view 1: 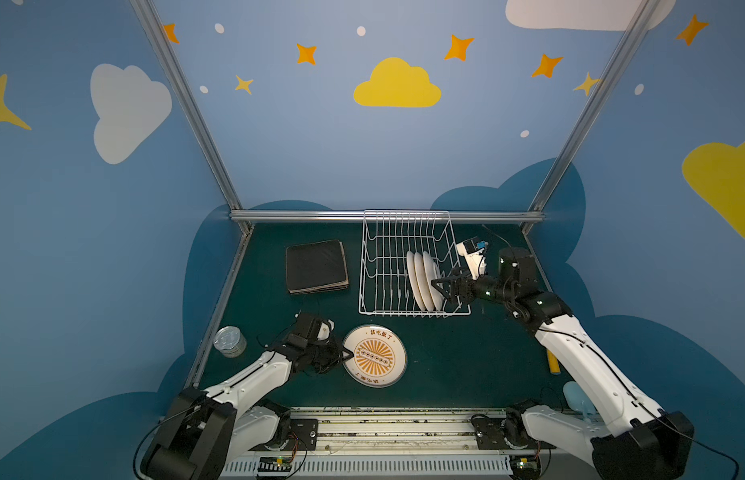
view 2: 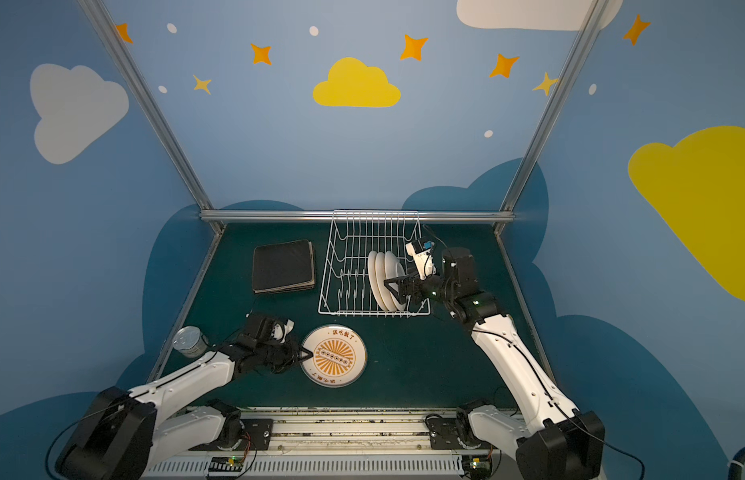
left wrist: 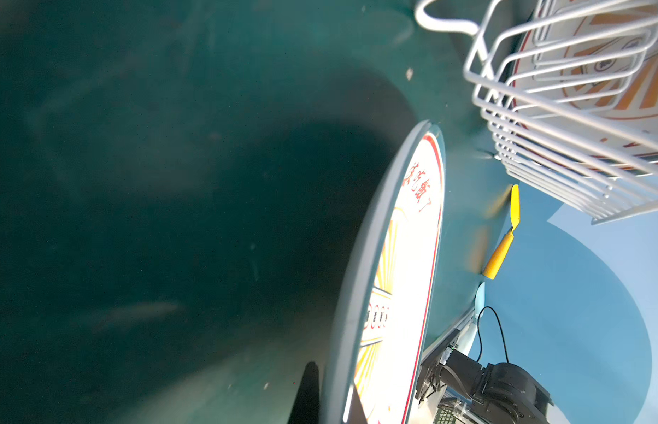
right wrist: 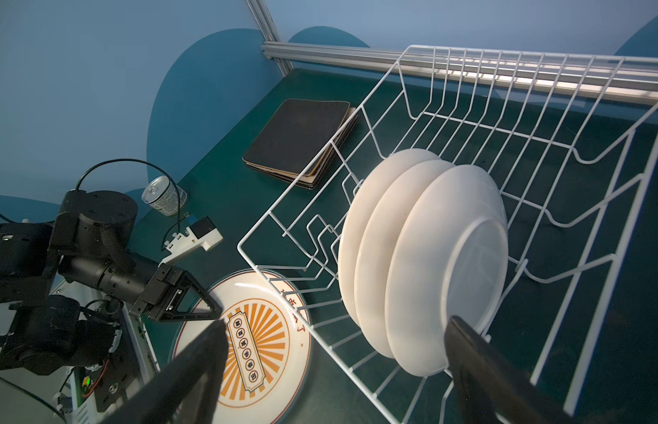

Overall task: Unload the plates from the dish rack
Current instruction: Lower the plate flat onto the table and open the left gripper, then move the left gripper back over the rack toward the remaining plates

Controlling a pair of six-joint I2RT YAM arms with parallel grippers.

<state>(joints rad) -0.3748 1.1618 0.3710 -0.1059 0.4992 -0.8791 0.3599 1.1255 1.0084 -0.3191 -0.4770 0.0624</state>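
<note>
Green tabletop [view 1: 445,365], three cream-white plates [right wrist: 430,257] upright in white wire rack [right wrist: 268,210]

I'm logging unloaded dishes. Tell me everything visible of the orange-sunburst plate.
The round plate is glossy cream-white, with an orange sunburst centre, a banner of characters across it, a thin red ring and red characters near the rim. It lies face up on the green table, in front of the dish rack, the shut left tool pinching its rim.
</note>
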